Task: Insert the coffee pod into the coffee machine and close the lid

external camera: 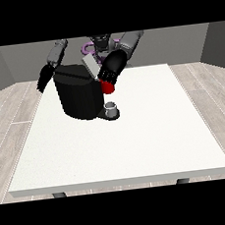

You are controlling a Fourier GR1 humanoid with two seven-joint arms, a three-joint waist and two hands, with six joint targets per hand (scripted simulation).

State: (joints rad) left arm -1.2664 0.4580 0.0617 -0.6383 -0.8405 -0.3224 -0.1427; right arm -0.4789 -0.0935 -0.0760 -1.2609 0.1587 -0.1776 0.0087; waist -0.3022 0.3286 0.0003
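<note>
Robot torso at top centre of frame, both arms forward. Hand at the view's right (111,71): arm bent at the elbow, forearm angled down toward frame centre, finger pose not resolvable. Hand at the view's left (44,77): arm hangs lower, near upper left, fingers pointing down and outward, apparently straight.

The black coffee machine (79,96) stands upright on the table's far left; its grey lid (91,66) raised.
</note>
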